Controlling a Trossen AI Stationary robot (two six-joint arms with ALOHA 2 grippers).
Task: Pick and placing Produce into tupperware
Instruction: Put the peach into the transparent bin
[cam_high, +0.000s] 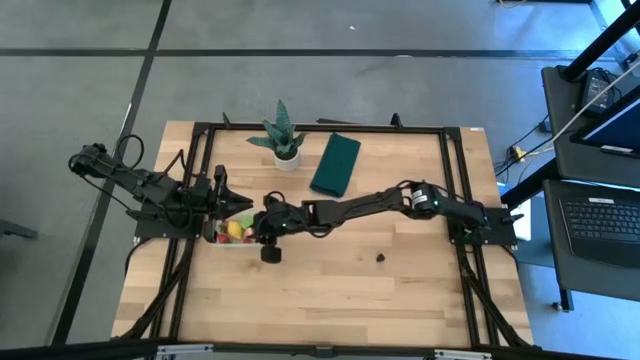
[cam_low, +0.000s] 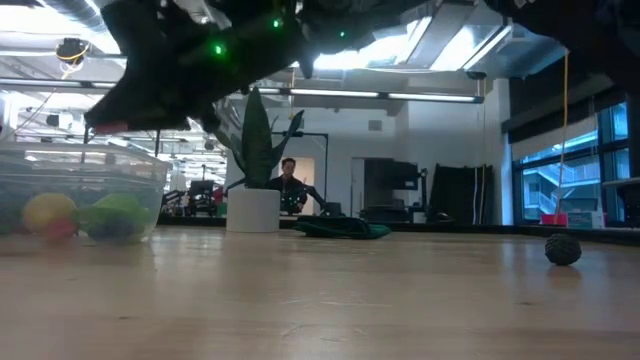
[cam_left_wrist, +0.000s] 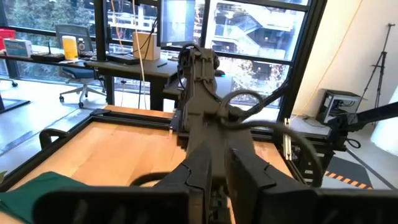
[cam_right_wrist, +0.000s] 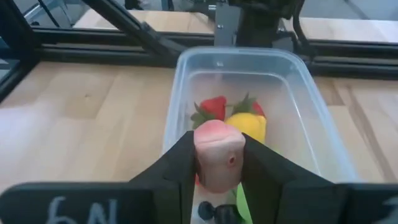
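While your right gripper (cam_right_wrist: 219, 163) clamps a pink produce piece (cam_right_wrist: 219, 152) above the tupperware (cam_right_wrist: 311, 106), your left gripper is empty and nearly closed

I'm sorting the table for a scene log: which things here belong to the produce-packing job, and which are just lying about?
Job:
- tupperware, with strawberry and yellow piece inside
- pink piece gripped by right gripper above it
- dark berry on the table

Lying about:
- potted plant
- green cloth
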